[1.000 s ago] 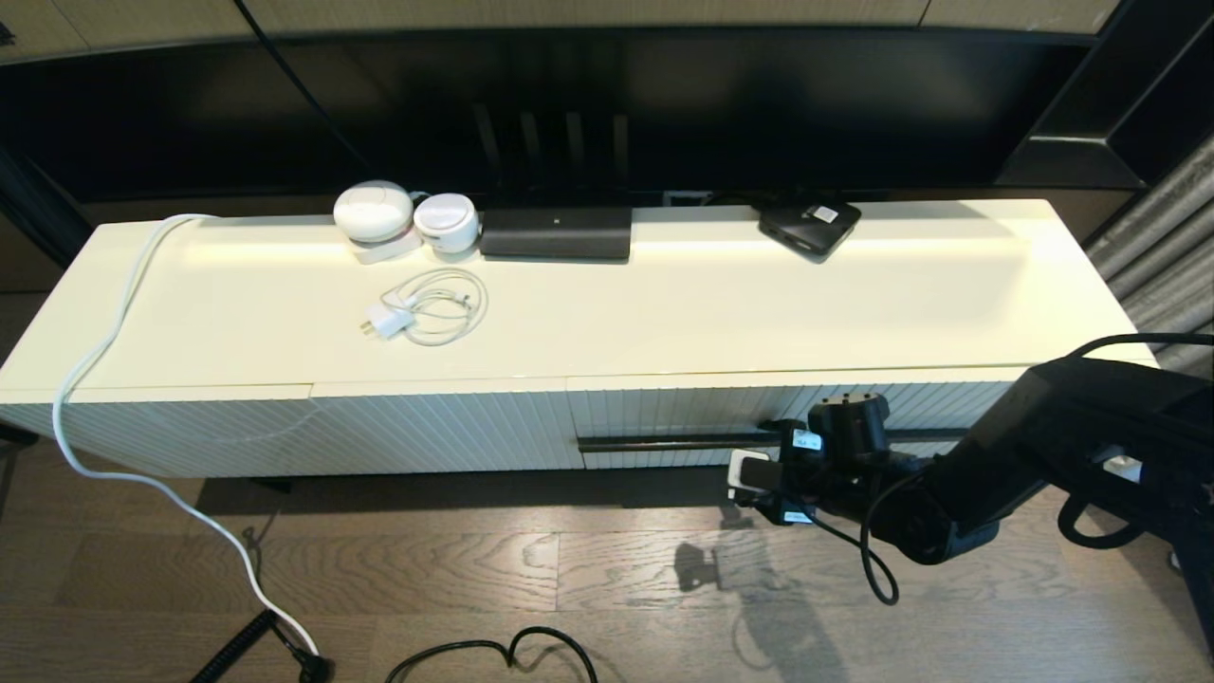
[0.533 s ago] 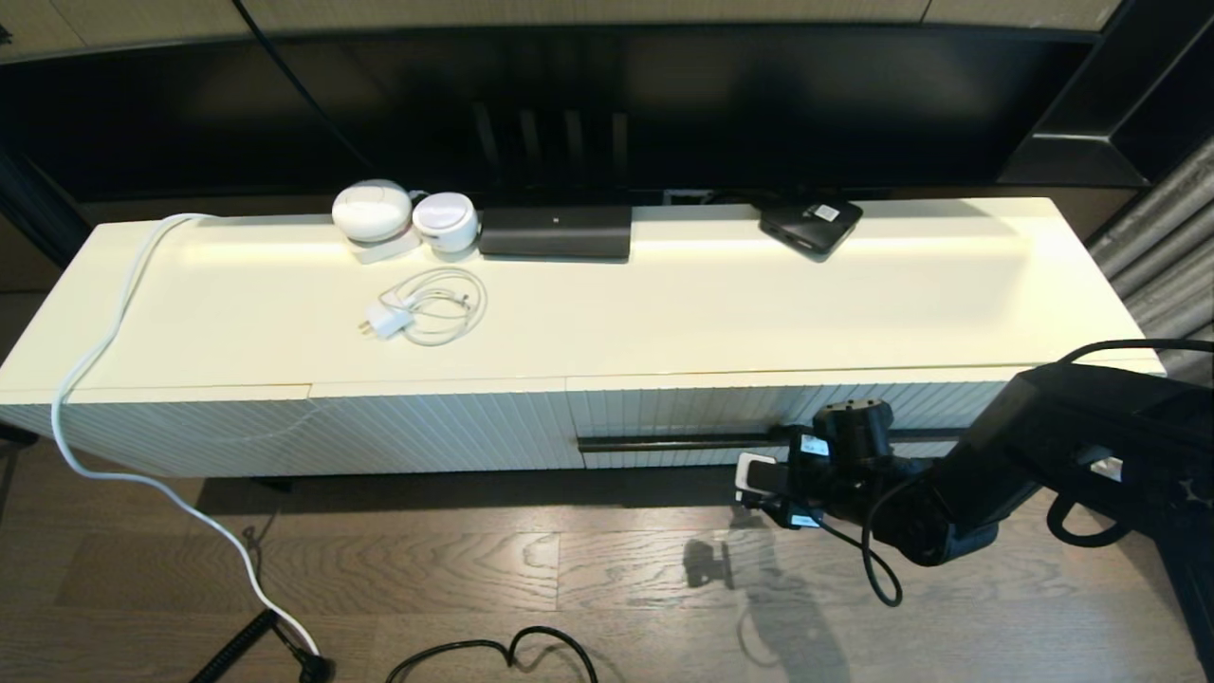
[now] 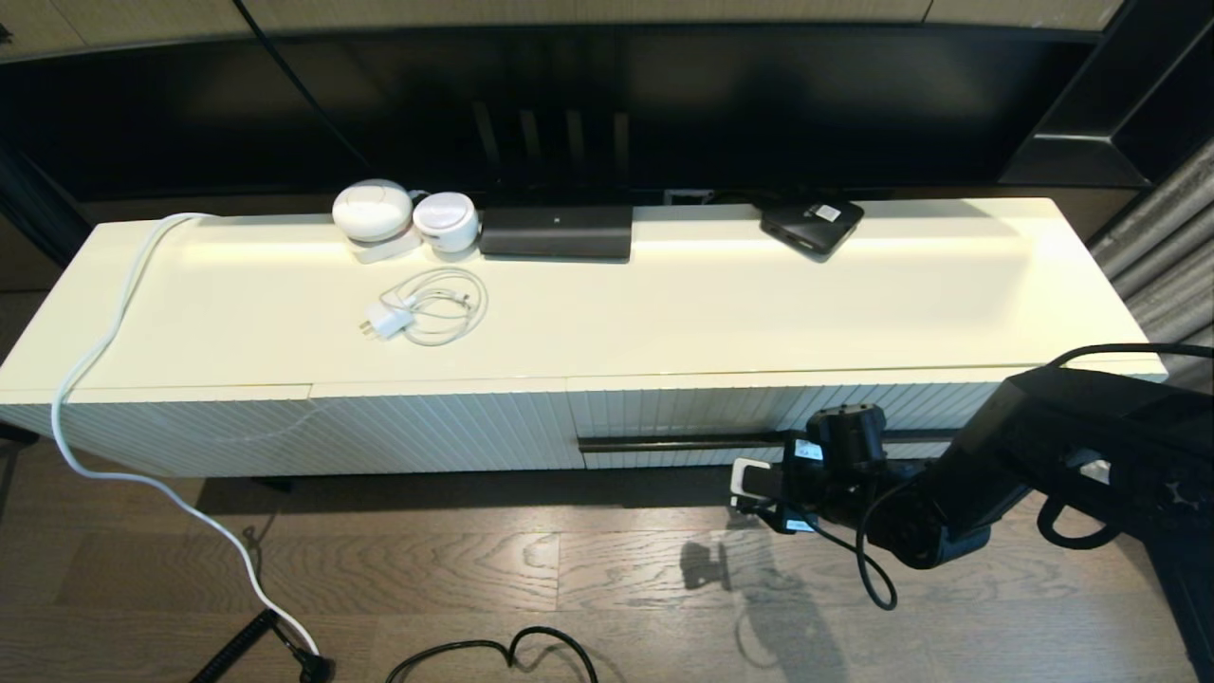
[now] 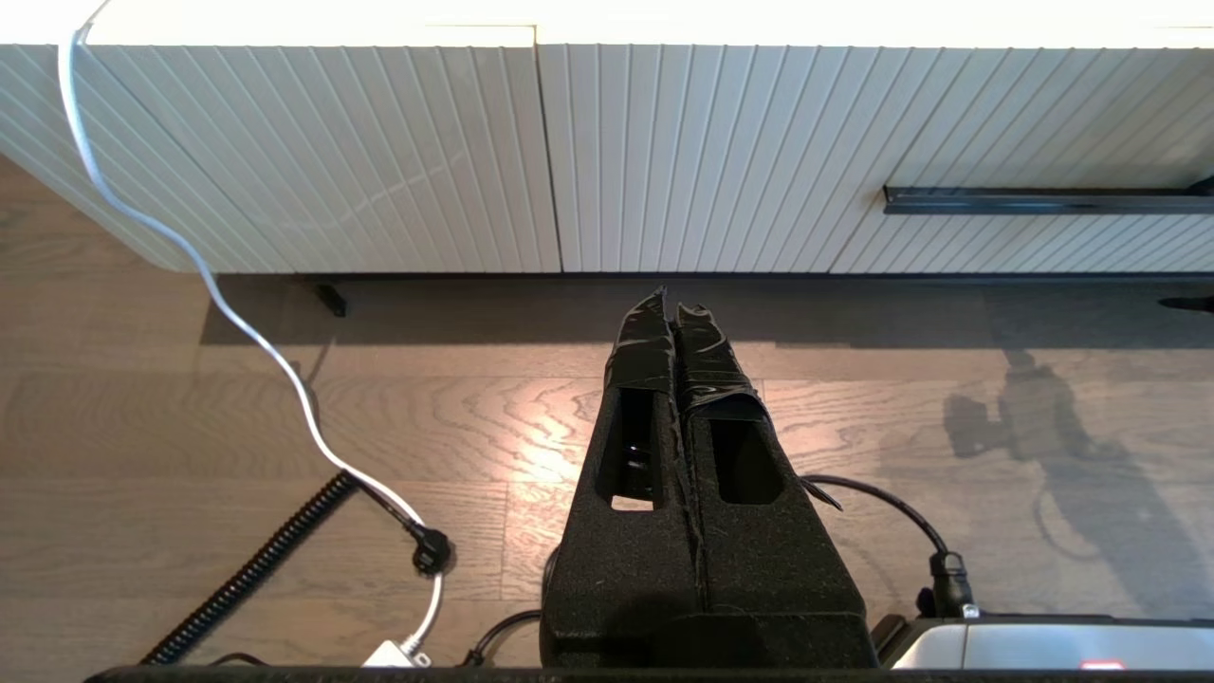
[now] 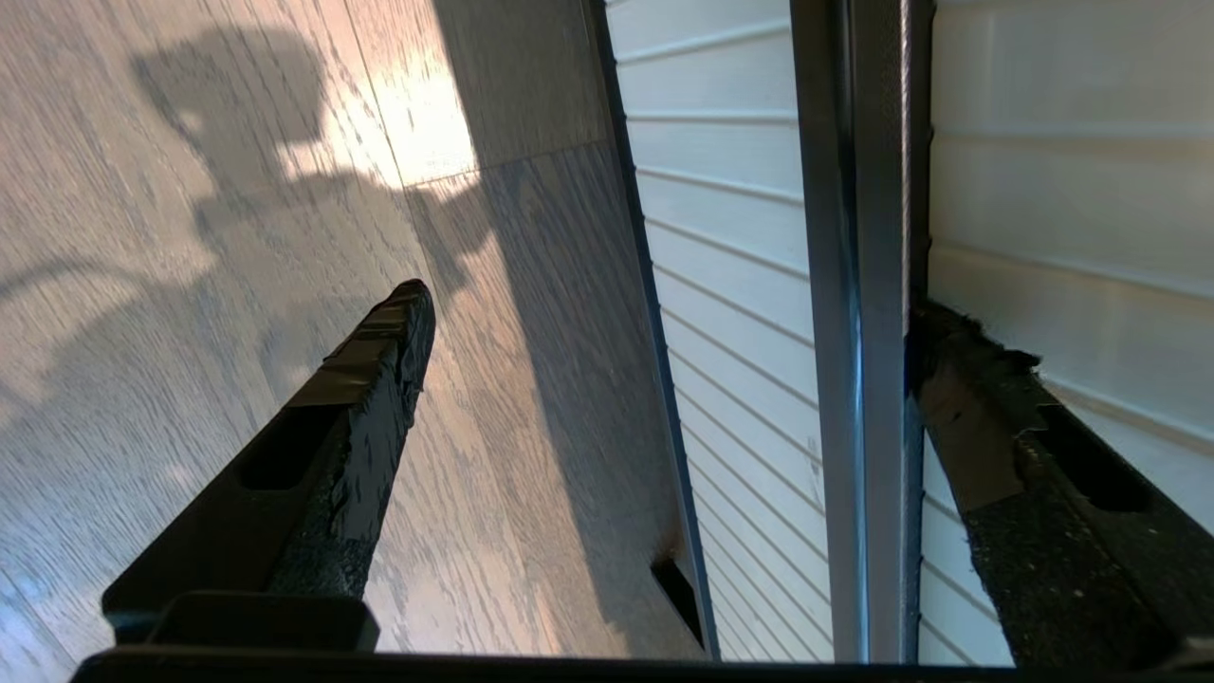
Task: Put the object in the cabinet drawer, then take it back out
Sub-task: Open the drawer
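The black umbrella is out of view in every frame. The cream drawer [image 3: 683, 408] with vertical ribs is closed, its thin black bar handle [image 3: 664, 442] running along the front. My right gripper [image 5: 673, 304] is open at that handle [image 5: 868, 285]. One finger [image 5: 986, 436] sits behind the bar against the drawer front [image 5: 721, 237], and the other finger [image 5: 370, 379] hangs over the floor. In the head view the right gripper [image 3: 773, 474] is just below the bar's right half. My left gripper [image 4: 675, 308] is shut and empty, parked low over the floor, facing the cabinet.
On the cabinet top lie a long black box [image 3: 556, 232], a small flat black box with a white label [image 3: 809, 226], two white round devices [image 3: 373, 212] and a coiled charger [image 3: 427, 308]. A white cable [image 3: 95, 360] drapes down the left. The diagonally ribbed panel [image 3: 332, 432] is left of the drawer.
My right arm has sunk slightly and edged left along the handle. The drawer has stayed closed.
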`<state>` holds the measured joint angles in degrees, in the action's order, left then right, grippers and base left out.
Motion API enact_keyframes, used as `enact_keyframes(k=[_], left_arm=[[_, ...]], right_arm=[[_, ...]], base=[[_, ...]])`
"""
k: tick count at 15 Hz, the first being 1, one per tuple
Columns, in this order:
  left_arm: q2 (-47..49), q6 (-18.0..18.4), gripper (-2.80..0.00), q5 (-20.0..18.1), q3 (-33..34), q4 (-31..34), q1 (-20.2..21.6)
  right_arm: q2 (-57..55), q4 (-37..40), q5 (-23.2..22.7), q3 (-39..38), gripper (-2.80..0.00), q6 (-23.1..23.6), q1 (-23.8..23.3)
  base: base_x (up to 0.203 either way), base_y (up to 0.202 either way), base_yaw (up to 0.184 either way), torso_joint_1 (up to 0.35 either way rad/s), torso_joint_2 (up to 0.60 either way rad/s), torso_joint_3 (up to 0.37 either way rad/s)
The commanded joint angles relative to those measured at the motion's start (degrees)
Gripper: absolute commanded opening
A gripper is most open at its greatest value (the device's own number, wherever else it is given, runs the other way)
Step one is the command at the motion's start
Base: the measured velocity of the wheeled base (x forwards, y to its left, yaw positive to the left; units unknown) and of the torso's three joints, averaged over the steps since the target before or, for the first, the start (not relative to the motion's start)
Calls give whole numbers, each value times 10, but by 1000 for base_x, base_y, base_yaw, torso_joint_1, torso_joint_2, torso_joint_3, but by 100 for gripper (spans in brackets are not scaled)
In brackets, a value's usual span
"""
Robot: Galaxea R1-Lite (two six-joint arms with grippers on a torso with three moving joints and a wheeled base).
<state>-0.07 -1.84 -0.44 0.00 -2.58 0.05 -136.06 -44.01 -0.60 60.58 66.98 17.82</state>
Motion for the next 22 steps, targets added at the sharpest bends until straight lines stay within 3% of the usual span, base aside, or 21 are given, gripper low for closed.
enact_keyframes(k=[1, 22], left_arm=[[1, 0, -280, 0, 0, 0, 0], [1, 0, -280, 0, 0, 0, 0]], right_arm=[[-2, -2, 0, -1, 0, 4, 0], [26, 42, 1, -101, 0, 3, 13]], base=[[0, 0, 0, 0, 0, 0], [0, 0, 0, 0, 0, 0]])
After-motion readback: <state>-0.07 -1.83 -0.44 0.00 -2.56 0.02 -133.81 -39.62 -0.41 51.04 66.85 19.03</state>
